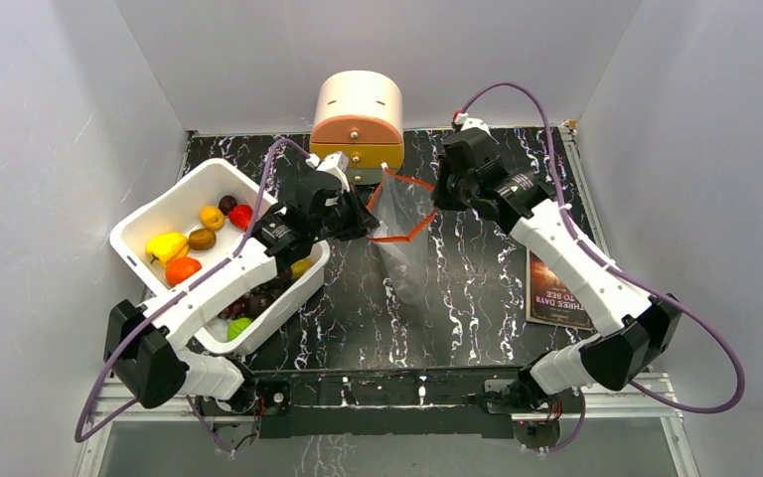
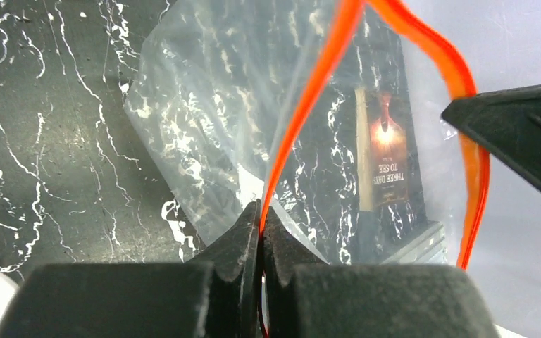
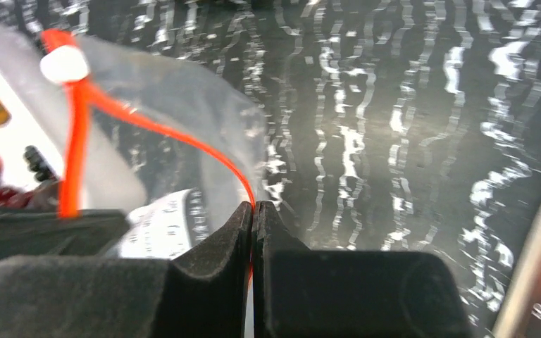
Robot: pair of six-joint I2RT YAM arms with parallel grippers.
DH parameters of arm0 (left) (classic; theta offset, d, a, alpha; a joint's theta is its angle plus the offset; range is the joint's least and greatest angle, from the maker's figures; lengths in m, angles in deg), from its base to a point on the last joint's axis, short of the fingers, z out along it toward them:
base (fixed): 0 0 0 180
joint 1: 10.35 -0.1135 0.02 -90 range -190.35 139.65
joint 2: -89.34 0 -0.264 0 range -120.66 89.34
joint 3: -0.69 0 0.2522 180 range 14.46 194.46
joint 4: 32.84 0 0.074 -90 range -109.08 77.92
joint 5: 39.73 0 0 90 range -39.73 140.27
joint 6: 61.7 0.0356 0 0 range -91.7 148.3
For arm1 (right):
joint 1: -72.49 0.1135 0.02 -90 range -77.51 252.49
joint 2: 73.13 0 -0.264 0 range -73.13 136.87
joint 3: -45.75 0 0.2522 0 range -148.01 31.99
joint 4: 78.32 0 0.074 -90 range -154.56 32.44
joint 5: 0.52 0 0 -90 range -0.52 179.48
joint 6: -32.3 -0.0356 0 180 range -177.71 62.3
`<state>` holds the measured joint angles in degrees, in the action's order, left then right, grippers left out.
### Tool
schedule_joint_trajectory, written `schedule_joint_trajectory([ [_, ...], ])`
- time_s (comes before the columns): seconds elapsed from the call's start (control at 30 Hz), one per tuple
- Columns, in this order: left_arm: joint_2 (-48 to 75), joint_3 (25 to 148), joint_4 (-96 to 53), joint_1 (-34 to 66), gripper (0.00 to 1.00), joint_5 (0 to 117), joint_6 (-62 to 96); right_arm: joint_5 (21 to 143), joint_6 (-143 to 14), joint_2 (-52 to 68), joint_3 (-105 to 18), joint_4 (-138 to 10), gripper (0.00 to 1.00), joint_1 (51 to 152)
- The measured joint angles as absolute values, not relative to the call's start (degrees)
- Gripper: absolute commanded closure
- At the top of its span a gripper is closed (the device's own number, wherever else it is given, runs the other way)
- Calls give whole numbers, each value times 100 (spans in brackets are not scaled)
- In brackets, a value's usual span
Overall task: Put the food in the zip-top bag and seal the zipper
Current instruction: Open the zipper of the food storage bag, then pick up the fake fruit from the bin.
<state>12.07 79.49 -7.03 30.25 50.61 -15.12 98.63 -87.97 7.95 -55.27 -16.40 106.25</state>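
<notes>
Holding clear floppy plastic zip-top bag (image 1: pixel 404 253) over black marbled desk (image 1: pixel 477 298): left fingers (image 2: pixel 243 243) clamped on red-orange zipper strip (image 2: pixel 310 105), right fingers (image 3: pixel 232 243) clamped on its opposite side.

The zip-top bag (image 1: pixel 404 248) is between the tub (image 1: pixel 169 211) holding food (image 1: pixel 202 238) and the booklet (image 1: pixel 557 288).
</notes>
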Motion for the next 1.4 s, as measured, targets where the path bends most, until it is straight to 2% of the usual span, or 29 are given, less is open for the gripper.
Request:
schedule_joint_trajectory([
  [0.17,1334,7949,-613,3005,99,4945,-1258,10785,-8777,714,-5687,-1124,100,10625],
  [0.27,1307,7949,-515,2983,94,4972,-1193,10715,-8755,622,-5621,-1168,100,10625],
  [0.33,1277,7949,-524,2972,80,5042,-1171,10447,-8742,475,-5431,-1408,100,10625],
  [0.4,1262,7949,-526,2966,60,5112,-1140,10114,-8738,285,-5167,-1690,100,10625],
  [0.47,1262,7949,-539,2959,46,5203,-1086,9843,-8746,193,-4994,-1917,100,10627],
  [0.63,1268,8019,-438,2955,31,5302,-906,9555,-8759,207,-4767,-2284,100,10630],
  [0.67,1281,8052,-395,2955,21,5289,-867,9546,-8759,215,-4767,-2313,100,10627],
  [0.8,1550,8216,-80,2950,2,5002,-611,9511,-8764,217,-4767,-2527,100,10627],
  [0.93,2086,8364,598,2950,2,4290,-371,9723,-8740,224,-4784,-2538,100,10627],
  [1.07,2269,8563,1618,2907,8,3671,-384,9795,-8641,161,-4666,-2645,100,10627],
  [1.2,2284,8559,2191,2607,10,3501,-524,9762,-8624,104,-4566,-2713,100,10627],
  [1.4,2582,8356,2648,1648,11,3582,-725,9703,-8582,106,-4566,-2713,100,10627],
])
